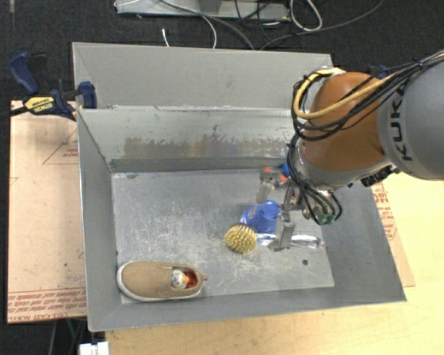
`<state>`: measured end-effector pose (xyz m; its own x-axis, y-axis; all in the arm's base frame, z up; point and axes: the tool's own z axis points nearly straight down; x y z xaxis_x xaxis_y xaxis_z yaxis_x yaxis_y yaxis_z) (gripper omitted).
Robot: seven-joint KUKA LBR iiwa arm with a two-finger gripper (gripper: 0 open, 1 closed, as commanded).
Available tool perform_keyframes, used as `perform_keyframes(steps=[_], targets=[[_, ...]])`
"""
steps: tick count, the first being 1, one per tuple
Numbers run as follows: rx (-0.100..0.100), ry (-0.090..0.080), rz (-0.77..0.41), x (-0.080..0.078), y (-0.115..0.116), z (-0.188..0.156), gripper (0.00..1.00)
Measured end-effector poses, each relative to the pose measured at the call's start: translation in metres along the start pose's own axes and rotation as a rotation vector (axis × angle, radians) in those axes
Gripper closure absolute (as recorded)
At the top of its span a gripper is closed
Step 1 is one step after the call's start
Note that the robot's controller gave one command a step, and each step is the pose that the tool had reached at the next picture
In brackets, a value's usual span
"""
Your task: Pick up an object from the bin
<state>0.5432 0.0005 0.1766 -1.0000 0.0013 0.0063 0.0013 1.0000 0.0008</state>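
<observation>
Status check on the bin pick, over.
Claw open, down at blue object, mid-right floor. Nothing held. Yellow bristly ball close alongside; tan shoe far off.

Grey metal bin (96, 198), viewed from above. The arm enters from the right, and its gripper (273, 220) is down at the floor, right of centre. Fingers (284, 231) stand apart, one on either side of a small blue object (260, 215). A round yellow bristly item (241, 239) lies just beside the blue object, toward the near wall. A tan shoe (152, 281) rests in the near left corner, well apart, with a small shiny ball (179, 277) inside it.
</observation>
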Motion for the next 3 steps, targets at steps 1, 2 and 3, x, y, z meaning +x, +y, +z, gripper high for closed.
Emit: perform_keyframes(steps=[1,2,3], targets=[[0.000,-0.007,0.000,-0.002,0.000,-0.004,0.00],[0.000,-0.007,-0.119,0.044,-0.062,0.025,0.00],[-0.001,-0.014,-0.193,0.023,-0.084,0.038,0.00]])
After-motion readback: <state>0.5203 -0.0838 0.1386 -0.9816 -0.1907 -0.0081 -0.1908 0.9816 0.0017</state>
